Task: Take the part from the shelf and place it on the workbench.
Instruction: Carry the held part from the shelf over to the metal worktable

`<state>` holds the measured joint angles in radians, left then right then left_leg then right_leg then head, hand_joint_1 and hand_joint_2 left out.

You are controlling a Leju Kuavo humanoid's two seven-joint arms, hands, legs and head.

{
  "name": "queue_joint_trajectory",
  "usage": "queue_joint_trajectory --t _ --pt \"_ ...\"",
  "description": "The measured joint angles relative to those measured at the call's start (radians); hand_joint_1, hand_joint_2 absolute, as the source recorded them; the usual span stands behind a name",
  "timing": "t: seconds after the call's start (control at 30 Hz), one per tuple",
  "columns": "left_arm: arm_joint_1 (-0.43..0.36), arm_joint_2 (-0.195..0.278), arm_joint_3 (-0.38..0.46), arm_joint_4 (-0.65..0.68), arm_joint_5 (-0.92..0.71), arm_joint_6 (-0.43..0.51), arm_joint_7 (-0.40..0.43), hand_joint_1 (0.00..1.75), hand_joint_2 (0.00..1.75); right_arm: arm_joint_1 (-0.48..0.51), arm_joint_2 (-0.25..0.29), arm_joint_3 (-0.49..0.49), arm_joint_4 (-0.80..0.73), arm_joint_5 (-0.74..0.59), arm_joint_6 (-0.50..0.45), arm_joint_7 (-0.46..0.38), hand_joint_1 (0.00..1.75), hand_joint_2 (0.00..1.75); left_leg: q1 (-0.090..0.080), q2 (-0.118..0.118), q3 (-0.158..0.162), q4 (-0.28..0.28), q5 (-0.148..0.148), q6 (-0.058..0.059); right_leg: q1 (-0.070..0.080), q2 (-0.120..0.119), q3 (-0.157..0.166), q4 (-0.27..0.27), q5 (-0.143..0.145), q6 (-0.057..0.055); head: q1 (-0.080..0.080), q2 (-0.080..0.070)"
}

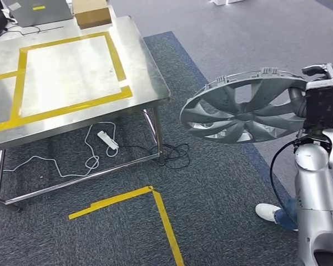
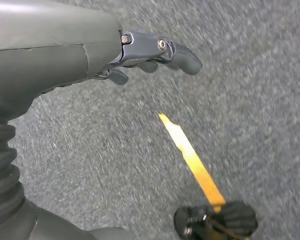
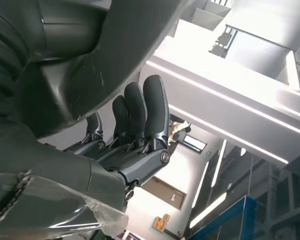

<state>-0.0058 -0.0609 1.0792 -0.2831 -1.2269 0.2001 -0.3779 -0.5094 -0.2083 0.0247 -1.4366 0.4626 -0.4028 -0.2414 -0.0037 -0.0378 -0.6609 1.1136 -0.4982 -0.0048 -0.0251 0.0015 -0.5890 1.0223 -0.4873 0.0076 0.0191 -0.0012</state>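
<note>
1. One steel workbench (image 1: 148, 83) serves as the landmark; it stands on grey carpet (image 1: 223, 210), and yellow tape (image 1: 68, 105) marks a rectangle on its top.
2. Right of the workbench, past its near corner and clear of its edge, the part, a silver wheel cover (image 1: 240, 108) with curved spokes, is held in the air over the carpet, lying almost flat with a slight tilt.
3. The right hand (image 1: 317, 83) holds the wheel cover by the rim on the side farthest from the workbench; in the right wrist view its dark fingers (image 3: 141, 115) curl against the cover's grey underside.
4. The silver right arm (image 1: 317, 210) rises from the lower edge of the head view, well to the right of the workbench.
5. An angle of yellow floor tape (image 1: 156, 199) lies on the carpet in front of the workbench.
6. A cardboard box (image 1: 91, 14) sits at the workbench's far edge.
7. The left hand (image 2: 152, 55) hangs above the carpet with nothing in it, its fingers stretched out loosely.
8. A person's white shoe (image 1: 267, 211) rests on the carpet beyond the right arm, far from the workbench.
9. A white power strip (image 1: 108, 139) lies under the workbench with its cable looping over the floor.
</note>
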Motion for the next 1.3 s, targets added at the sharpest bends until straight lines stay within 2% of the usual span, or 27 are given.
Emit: queue_joint_trajectory --t 0.07,0.1,0.13,0.17,0.2,0.27,0.33,0.4,0.47,0.5,0.53,0.6,0.63,0.67,0.7,0.77,0.8,0.87,0.93,1.0,1.03,1.1,1.13,1.17,1.2,1.23,1.3 --pt "-0.001 0.0 0.0 0.0 -0.001 0.005 0.0 0.0 1.75 0.001 0.0 -0.001 0.0 -0.001 0.0 0.0 1.75 1.75 0.003 0.023 -0.058 0.131 -0.061 -0.009 0.001 -0.011 0.001 0.0 -0.002 -0.005 -0.003 0.0" --pt "-0.001 -0.001 0.0 0.0 -0.003 0.006 0.0 0.0 1.75 0.002 0.0 -0.002 0.0 -0.001 0.0 0.0 1.75 1.75 0.005 0.026 -0.081 0.181 -0.077 -0.011 0.001 -0.017 0.002 0.0 -0.003 -0.006 -0.003 0.0" --pt "-0.001 -0.002 0.0 0.0 -0.005 0.006 0.0 0.0 1.75 0.003 -0.001 -0.002 0.0 -0.001 0.0 0.0 1.75 1.75 0.006 0.028 -0.091 0.203 -0.076 -0.012 0.002 -0.022 0.003 0.0 -0.004 -0.006 -0.003 0.0" --pt "-0.001 -0.002 0.0 0.0 -0.006 0.006 0.0 0.0 1.75 0.005 -0.002 -0.002 0.0 -0.002 0.0 0.0 1.75 1.75 0.007 0.029 -0.082 0.182 -0.054 -0.01 0.003 -0.028 0.005 0.0 -0.005 -0.006 -0.003 0.0" --pt "-0.001 -0.003 0.0 0.0 -0.007 0.007 0.0 0.0 1.75 0.006 -0.003 -0.003 0.0 -0.002 0.0 0.0 1.75 1.75 0.007 0.032 -0.058 0.131 -0.02 -0.007 0.004 -0.033 0.007 0.0 -0.007 -0.005 -0.003 0.0" --pt "-0.002 -0.001 0.0 0.0 -0.008 0.01 -0.002 0.0 1.75 0.005 -0.008 -0.007 0.0 -0.003 0.001 0.0 1.75 1.75 -0.001 0.056 0.009 -0.008 0.04 0.008 0.007 -0.045 0.013 0.001 -0.012 -0.001 -0.003 0.0" --pt "-0.005 0.0 0.0 0.0 -0.008 0.014 -0.006 0.0 1.75 0.005 -0.014 -0.012 0.001 -0.004 0.002 0.001 1.75 1.75 -0.011 0.074 0.04 -0.077 0.051 0.022 0.011 -0.057 0.013 0.001 -0.015 0.008 -0.002 0.0" --pt "-0.006 0.0 0.001 0.0 -0.009 0.017 -0.008 0.0 1.75 0.004 -0.018 -0.014 0.002 -0.005 0.006 0.002 1.75 1.75 -0.014 0.066 0.04 -0.084 0.047 0.028 0.011 -0.069 0.014 -0.002 -0.015 0.018 -0.002 0.0" --pt "-0.005 -0.001 0.001 0.0 -0.01 0.019 -0.009 0.0 1.75 0.002 -0.023 -0.016 0.003 -0.005 0.01 0.003 1.75 1.75 -0.009 0.054 0.047 -0.097 0.052 0.035 0.009 -0.065 0.013 0.002 -0.027 0.028 -0.001 0.0" --pt "-0.007 -0.002 0.001 0.0 -0.011 0.019 -0.009 0.0 1.75 0.0 -0.027 -0.017 0.003 -0.006 0.012 0.003 1.75 1.75 -0.006 0.048 0.051 -0.103 0.055 0.04 0.008 -0.051 0.001 0.028 -0.044 0.032 0.002 0.0" --pt "-0.008 -0.003 0.001 0.0 -0.012 0.02 -0.01 0.0 1.75 -0.004 -0.031 -0.019 0.005 -0.006 0.012 0.004 1.75 1.75 -0.003 0.041 0.055 -0.108 0.056 0.043 0.007 -0.033 -0.023 0.077 -0.069 0.034 0.004 0.0" --pt "-0.012 -0.005 0.001 0.0 -0.016 0.021 -0.01 0.0 1.75 -0.01 -0.036 -0.022 0.013 -0.008 0.014 0.005 1.75 1.75 -0.003 0.027 0.055 -0.108 0.056 0.046 0.007 -0.01 -0.093 0.211 -0.122 0.037 0.008 0.0" --pt "-0.013 -0.006 0.001 0.001 -0.018 0.021 -0.01 0.0 1.75 -0.011 -0.037 -0.022 0.018 -0.009 0.016 0.005 1.75 1.75 -0.003 0.02 0.055 -0.107 0.055 0.047 0.007 -0.007 -0.12 0.257 -0.13 0.038 0.008 0.0" --pt "-0.013 -0.007 0.001 0.001 -0.019 0.021 -0.009 0.0 1.75 -0.012 -0.038 -0.022 0.024 -0.009 0.017 0.006 1.75 1.75 -0.003 0.013 0.056 -0.107 0.055 0.047 0.007 -0.006 -0.131 0.265 -0.119 0.039 0.008 0.0" --pt "-0.014 -0.008 0.001 0.001 -0.02 0.022 -0.009 0.0 1.75 -0.013 -0.039 -0.022 0.03 -0.008 0.019 0.007 1.75 1.75 -0.003 0.006 0.057 -0.106 0.054 0.046 0.007 -0.005 -0.122 0.235 -0.089 0.038 0.009 0.0" --pt "-0.015 -0.009 0.001 0.001 -0.022 0.022 -0.006 0.0 1.75 -0.021 -0.041 -0.021 0.037 -0.006 0.023 0.007 1.75 1.75 -0.004 -0.009 0.056 -0.1 0.051 0.04 0.005 0.008 -0.067 0.11 -0.019 0.037 0.009 0.0" --pt "-0.016 -0.01 0.001 0.001 -0.023 0.023 -0.004 0.0 1.75 -0.026 -0.043 -0.021 0.04 -0.006 0.025 0.007 1.75 1.75 -0.005 -0.015 0.052 -0.094 0.049 0.036 0.003 0.019 -0.041 0.056 -0.001 0.034 0.008 0.0" --pt "-0.016 -0.009 0.002 0.002 -0.025 0.024 0.0 0.0 1.75 -0.033 -0.045 -0.019 0.046 -0.005 0.027 0.007 1.75 1.75 -0.006 -0.026 0.042 -0.087 0.049 0.027 0.003 0.034 -0.018 0.012 0.001 0.029 0.007 0.0" --pt "-0.015 -0.009 0.005 0.002 -0.028 0.024 0.003 0.0 1.75 -0.033 -0.045 -0.016 0.049 -0.002 0.029 0.008 1.75 1.75 -0.004 -0.034 0.037 -0.084 0.048 0.019 0.003 0.025 -0.015 0.009 0.002 0.019 0.008 0.0" --pt "-0.014 -0.01 0.008 0.003 -0.03 0.024 0.003 0.0 1.75 -0.033 -0.045 -0.014 0.051 0.001 0.03 0.009 1.75 1.75 -0.004 -0.017 0.024 -0.05 0.024 0.009 0.0 0.013 -0.011 0.006 0.002 0.008 0.003 0.0" --pt "-0.015 -0.01 0.009 0.003 -0.03 0.024 0.003 0.0 1.75 -0.033 -0.046 -0.014 0.051 0.002 0.03 0.009 1.75 1.75 -0.003 -0.001 0.004 -0.004 -0.003 0.002 -0.001 0.006 -0.008 0.005 0.001 0.003 0.001 0.0" --pt "-0.017 -0.009 0.01 0.003 -0.03 0.025 0.003 0.0 1.75 -0.032 -0.046 -0.014 0.052 0.001 0.03 0.009 1.75 1.75 0.001 0.025 -0.058 0.132 -0.064 -0.007 0.002 -0.006 -0.006 0.005 -0.002 -0.004 -0.002 0.0" --pt "-0.017 -0.009 0.011 0.003 -0.031 0.024 0.003 0.0 1.75 -0.031 -0.046 -0.013 0.052 0.001 0.03 0.009 1.75 1.75 0.002 0.029 -0.083 0.185 -0.08 -0.008 0.004 -0.012 -0.004 0.005 -0.004 -0.005 -0.002 0.0" --pt "-0.016 -0.01 0.011 0.003 -0.031 0.024 0.003 0.0 1.75 -0.03 -0.046 -0.012 0.053 0.001 0.03 0.009 1.75 1.75 0.002 0.03 -0.092 0.205 -0.077 -0.007 0.006 -0.017 -0.002 0.005 -0.005 -0.007 -0.002 0.0" --pt "-0.016 -0.011 0.011 0.004 -0.031 0.024 0.003 0.0 1.75 -0.03 -0.046 -0.012 0.054 0.002 0.03 0.009 1.75 1.75 0.002 0.031 -0.08 0.179 -0.053 -0.004 0.008 -0.022 0.0 0.005 -0.007 -0.008 -0.002 0.0" --pt "-0.016 -0.011 0.011 0.004 -0.032 0.024 0.003 0.0 1.75 -0.03 -0.046 -0.011 0.054 0.002 0.03 0.009 1.75 1.75 0.0 0.033 -0.053 0.122 -0.017 0.003 0.011 -0.027 0.004 0.005 -0.008 -0.008 -0.002 0.0" --pt "-0.017 -0.008 0.012 0.004 -0.032 0.024 0.003 0.0 1.75 -0.032 -0.046 -0.01 0.054 0.002 0.03 0.009 1.75 1.75 -0.01 0.054 0.014 -0.014 0.039 0.027 0.016 -0.036 0.01 0.004 -0.012 -0.007 -0.001 0.0"
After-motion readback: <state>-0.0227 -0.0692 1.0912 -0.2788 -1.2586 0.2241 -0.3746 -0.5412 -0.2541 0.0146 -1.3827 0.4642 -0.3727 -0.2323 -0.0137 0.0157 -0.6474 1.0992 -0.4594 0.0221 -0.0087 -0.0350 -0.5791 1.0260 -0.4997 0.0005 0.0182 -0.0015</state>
